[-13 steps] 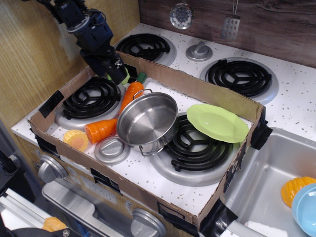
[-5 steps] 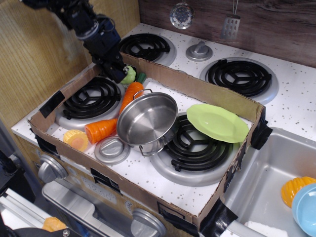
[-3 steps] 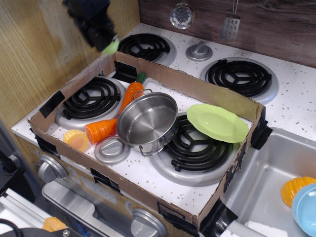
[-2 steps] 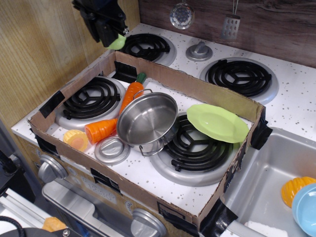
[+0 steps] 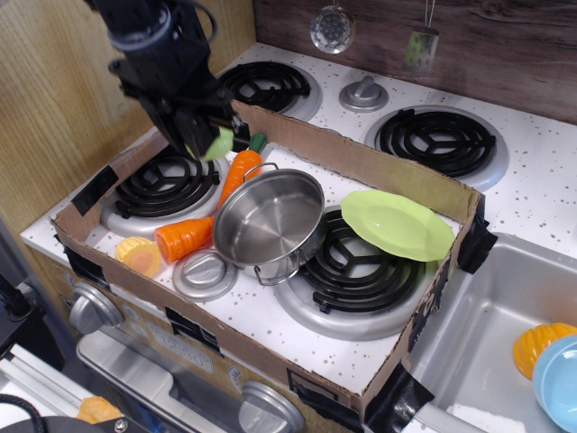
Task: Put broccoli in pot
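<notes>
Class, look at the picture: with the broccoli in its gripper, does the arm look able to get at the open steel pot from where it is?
Probably yes. The gripper holds the broccoli above the pot's left, and the pot's mouth is open, with nothing over it.

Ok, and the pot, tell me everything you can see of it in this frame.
The pot is shiny stainless steel, round, with shallow straight walls and thin wire loop handles at opposite sides. It is empty and sits tilted, one side raised on the front right burner. The carrot and an orange piece lie close beside it. The gripper, holding the broccoli, is above and left, not touching.
</notes>
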You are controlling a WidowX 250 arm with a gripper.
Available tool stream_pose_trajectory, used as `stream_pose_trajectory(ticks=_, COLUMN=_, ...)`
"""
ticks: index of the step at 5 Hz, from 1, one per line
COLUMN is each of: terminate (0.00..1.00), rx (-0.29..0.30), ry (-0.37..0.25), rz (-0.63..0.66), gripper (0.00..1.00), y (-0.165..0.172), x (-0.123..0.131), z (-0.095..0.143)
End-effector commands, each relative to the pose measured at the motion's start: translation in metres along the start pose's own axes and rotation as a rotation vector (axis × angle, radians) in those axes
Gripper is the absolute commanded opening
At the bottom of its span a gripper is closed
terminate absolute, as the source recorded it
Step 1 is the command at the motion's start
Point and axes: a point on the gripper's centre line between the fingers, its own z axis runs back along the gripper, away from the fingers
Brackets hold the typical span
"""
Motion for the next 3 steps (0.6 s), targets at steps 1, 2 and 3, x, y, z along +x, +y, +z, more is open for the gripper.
stream_pose_trajectory(ticks=1, terminate=0.0, rx=-0.052, ry=-0.015, rz=0.039, gripper=0.0, y=-0.021, x=-0.003, z=-0.009)
stream_pose_trajectory(ticks=2, terminate=0.0, rx=-0.095, ry=-0.004, rz=0.035, gripper=0.0, y=-0.036, x=-0.002, z=-0.017)
stream_pose_trajectory(ticks=3, terminate=0.0, rx=-0.135, ry=-0.004, rz=0.048, gripper=0.0, y=-0.049, x=-0.002, z=-0.02)
